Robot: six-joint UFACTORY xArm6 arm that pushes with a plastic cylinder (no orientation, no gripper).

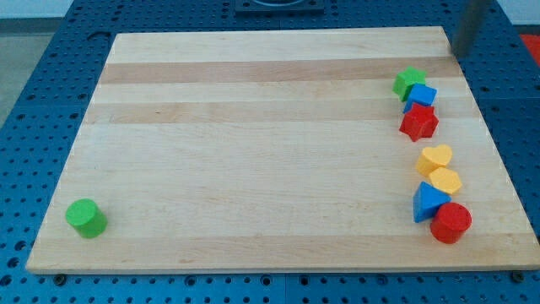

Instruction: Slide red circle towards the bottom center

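we find the red circle [450, 222] at the view's bottom right, a short glossy cylinder lying on the surface [253, 152] close to its right edge and near its bottom edge. our end effector is a bare dark rod with nothing to open or close, and it holds nothing; only a blurred stretch of it shows at the view's top right corner. my tip [461, 53] sits just past the top right corner of the surface, well apart from the red circle, which lies far below it toward the view's bottom.

the surface is a pale wooden board of glued strips with visible grain, resting on a blue perforated plate [34, 101].

touching the red circle at its upper left is a blue triangle [427, 202]. above that we note a yellow hexagon-like block [445, 180] touching a yellow heart [435, 158]. further up, apart from these, a red star [418, 122] touches a blue cube [421, 95], which touches a green star [408, 81]. all appear smooth, solid-coloured plastic. a green cylinder [86, 218] stands alone at the view's bottom left, well apart from everything else.
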